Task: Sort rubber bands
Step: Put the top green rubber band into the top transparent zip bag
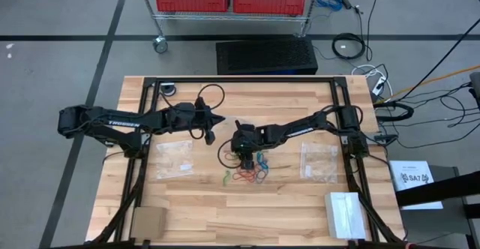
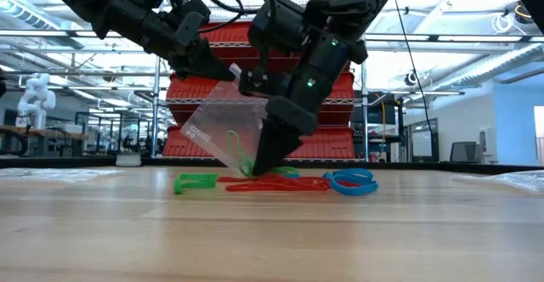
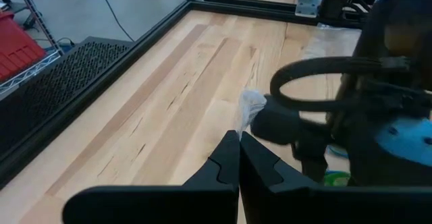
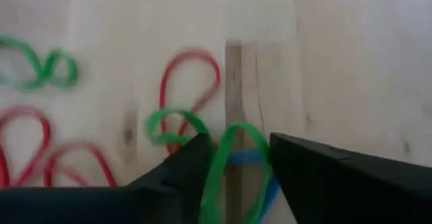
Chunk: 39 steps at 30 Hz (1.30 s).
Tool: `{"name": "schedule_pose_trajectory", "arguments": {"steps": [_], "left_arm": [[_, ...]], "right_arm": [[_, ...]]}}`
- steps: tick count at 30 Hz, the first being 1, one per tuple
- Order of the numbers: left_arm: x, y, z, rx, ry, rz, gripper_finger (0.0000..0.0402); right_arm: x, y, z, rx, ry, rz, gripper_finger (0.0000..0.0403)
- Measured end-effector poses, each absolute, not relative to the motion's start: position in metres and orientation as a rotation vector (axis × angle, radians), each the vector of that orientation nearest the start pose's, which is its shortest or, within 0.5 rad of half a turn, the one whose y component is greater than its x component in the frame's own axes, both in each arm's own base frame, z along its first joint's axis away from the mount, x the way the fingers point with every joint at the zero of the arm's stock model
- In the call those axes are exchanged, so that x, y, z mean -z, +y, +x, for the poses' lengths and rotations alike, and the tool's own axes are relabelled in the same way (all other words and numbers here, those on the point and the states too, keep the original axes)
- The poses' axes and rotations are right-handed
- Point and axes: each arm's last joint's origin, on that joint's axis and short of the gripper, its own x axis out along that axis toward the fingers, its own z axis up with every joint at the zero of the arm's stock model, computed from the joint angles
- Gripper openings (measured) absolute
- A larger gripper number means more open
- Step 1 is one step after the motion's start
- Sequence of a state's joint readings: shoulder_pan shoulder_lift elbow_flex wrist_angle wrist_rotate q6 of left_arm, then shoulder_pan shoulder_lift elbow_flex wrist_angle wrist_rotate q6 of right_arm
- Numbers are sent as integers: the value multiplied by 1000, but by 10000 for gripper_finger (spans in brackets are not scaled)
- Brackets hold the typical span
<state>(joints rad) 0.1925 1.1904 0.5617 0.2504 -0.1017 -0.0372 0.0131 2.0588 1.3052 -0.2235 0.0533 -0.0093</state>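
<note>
The right gripper [image 4: 233,160] is set down into the heap of rubber bands [image 1: 251,174] near the middle of the worktop [image 1: 225,219], its fingers apart with a green band [image 4: 226,163] standing between them. The left gripper [image 3: 237,158], fingers together on the edge of a clear bag [image 2: 223,129], is held raised just beside, toward the far edge. For a clean pick, the fingers should be closed on the green loop alone; the blue band [image 4: 246,158] beneath and the red band [image 4: 192,82] nearby are best left untouched, then a straight lift toward the bag mouth.
</note>
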Motion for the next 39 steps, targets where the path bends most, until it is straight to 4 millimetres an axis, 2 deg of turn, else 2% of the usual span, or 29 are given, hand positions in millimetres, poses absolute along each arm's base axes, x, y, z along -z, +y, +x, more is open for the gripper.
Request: {"name": "schedule_pose_trajectory", "arguments": {"steps": [7, 9, 16, 22, 26, 30, 34, 39], "left_arm": [[-217, 50, 240, -296, 383, -50, 0], [-217, 50, 240, -294, 385, -39, 0], [-217, 50, 240, -294, 386, -37, 0], [-216, 50, 240, -294, 387, -37, 0], [-217, 50, 240, -294, 386, -37, 0], [-216, 50, 240, -294, 386, -37, 0], [-217, 50, 240, -294, 376, -37, 0], [-218, 48, 241, -255, 369, -43, 0]], "right_arm": [[-137, 4, 420, 29, 938, -51, 23], [-139, 4, 420, 29, 943, -53, 7], [-152, 6, 426, 26, 944, -54, 7], [-170, 19, 430, 20, 946, -135, 2], [-192, 29, 425, 12, 906, -173, 1], [-217, 36, 415, 85, 870, -240, 1], [-244, 34, 404, 166, 811, -269, 0], [-277, 28, 391, 356, 716, -317, 0]]}}
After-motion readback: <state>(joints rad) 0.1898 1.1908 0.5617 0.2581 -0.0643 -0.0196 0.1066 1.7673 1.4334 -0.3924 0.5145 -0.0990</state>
